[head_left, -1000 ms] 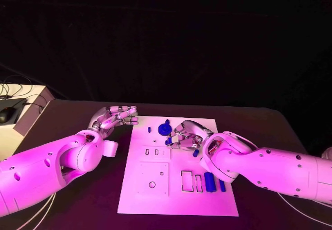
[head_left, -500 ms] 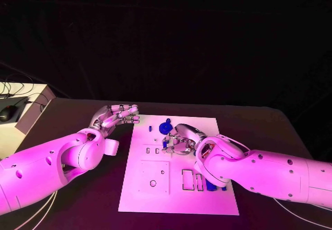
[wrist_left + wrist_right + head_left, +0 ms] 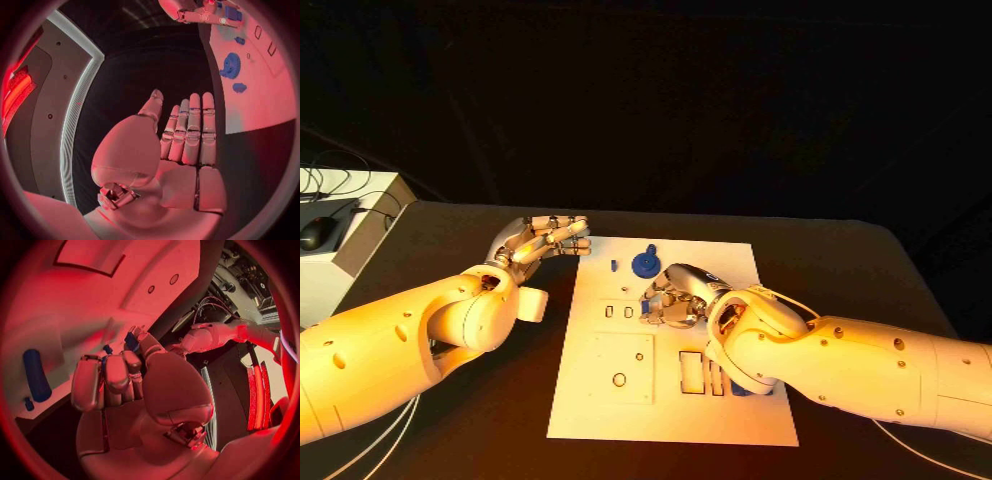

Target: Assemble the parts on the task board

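The white task board (image 3: 668,420) lies in the middle of the black table. My right hand (image 3: 678,298) hovers over the board's middle with its fingers curled. It pinches a small blue part (image 3: 132,340) between thumb and fingertips. A blue gear (image 3: 646,264) and a small blue peg (image 3: 615,267) sit near the board's far edge; the left wrist view has the same gear (image 3: 230,65). Blue bars (image 3: 737,381) lie by the right forearm, one of them (image 3: 36,375) in the right wrist view. My left hand (image 3: 545,238) is off the board's far left corner, fingers straight, holding nothing.
A square recess (image 3: 620,368) and narrow slots (image 3: 691,372) are cut into the board's near half. A pale box (image 3: 343,235) with a computer mouse and cables stands at the table's left edge. Both white forearms cross the table's near half.
My right hand has moved a little leftward and nearer over the board, still curled on the small blue part. The left hand has stayed almost still.
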{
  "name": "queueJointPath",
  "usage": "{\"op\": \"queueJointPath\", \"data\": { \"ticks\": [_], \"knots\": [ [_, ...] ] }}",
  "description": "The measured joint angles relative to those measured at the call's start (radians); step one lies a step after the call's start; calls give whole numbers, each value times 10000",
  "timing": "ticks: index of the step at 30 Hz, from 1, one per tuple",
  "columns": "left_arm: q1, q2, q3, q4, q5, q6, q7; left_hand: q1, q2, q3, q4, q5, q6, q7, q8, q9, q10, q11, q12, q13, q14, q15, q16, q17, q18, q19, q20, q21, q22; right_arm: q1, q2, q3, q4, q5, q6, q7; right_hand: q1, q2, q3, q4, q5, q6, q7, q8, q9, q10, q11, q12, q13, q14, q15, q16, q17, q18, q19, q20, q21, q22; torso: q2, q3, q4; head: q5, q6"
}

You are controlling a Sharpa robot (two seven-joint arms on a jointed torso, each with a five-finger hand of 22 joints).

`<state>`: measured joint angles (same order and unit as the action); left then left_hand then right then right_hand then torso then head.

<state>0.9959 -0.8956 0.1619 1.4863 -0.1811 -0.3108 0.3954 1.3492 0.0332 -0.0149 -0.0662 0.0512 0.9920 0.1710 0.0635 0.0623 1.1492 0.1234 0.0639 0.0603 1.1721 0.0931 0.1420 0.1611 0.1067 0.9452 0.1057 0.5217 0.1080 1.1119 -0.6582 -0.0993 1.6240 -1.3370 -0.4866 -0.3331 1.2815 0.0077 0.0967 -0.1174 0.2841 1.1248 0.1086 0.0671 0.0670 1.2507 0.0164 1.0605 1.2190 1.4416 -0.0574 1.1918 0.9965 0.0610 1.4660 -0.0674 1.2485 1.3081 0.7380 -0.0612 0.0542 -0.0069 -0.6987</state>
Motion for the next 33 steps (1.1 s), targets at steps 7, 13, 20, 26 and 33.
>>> {"op": "queueJointPath", "data": {
  "ticks": [7,13,20,26,33],
  "knots": [
    [0,-20,0,16,1,0,-2,0,0,0,0,0,0,0,0,0,0,0,0,0,0,0,0,19,0,0,0,0,0,-16,-64,0,13,-211,61,-34,0,0,0,0,0,12,12,-20,-6,2,2,0,10,0,0,0,-9,0,0,0,0,-1,-1,1,-5,22,-46],
    [0,-21,0,17,1,0,-3,0,0,0,0,0,0,0,0,0,0,0,0,0,0,0,0,18,0,0,0,0,0,-36,-78,-7,9,-332,100,-50,-39,-40,0,0,0,18,17,-27,3,33,-38,0,10,1,1,0,-9,1,0,0,0,-2,-7,7,-11,30,-83],
    [0,-21,0,15,3,0,-4,0,0,0,0,0,0,0,0,0,0,0,0,0,0,0,0,18,0,0,0,0,0,-53,-26,-10,-105,-451,106,-64,-39,-40,0,0,0,18,17,-27,3,21,-50,0,10,1,1,0,-9,1,0,0,0,-3,-4,10,-9,23,-76],
    [0,-20,0,14,3,0,-6,0,0,0,0,0,0,0,0,0,0,0,0,0,0,0,0,17,0,0,0,0,0,-61,35,-12,-210,-535,102,-71,-39,-40,0,0,0,18,17,-28,3,21,-49,0,9,0,1,0,-9,1,0,0,0,-4,3,8,-5,36,-83],
    [0,-26,0,16,4,0,-8,0,0,0,0,0,0,0,0,0,0,0,0,0,0,0,0,16,0,0,0,0,0,-80,94,-19,-338,-619,101,-76,-39,-40,28,28,0,18,17,-37,2,21,-49,0,8,0,1,0,-23,1,0,0,0,-5,-2,-6,-5,45,-121]
  ]
}}
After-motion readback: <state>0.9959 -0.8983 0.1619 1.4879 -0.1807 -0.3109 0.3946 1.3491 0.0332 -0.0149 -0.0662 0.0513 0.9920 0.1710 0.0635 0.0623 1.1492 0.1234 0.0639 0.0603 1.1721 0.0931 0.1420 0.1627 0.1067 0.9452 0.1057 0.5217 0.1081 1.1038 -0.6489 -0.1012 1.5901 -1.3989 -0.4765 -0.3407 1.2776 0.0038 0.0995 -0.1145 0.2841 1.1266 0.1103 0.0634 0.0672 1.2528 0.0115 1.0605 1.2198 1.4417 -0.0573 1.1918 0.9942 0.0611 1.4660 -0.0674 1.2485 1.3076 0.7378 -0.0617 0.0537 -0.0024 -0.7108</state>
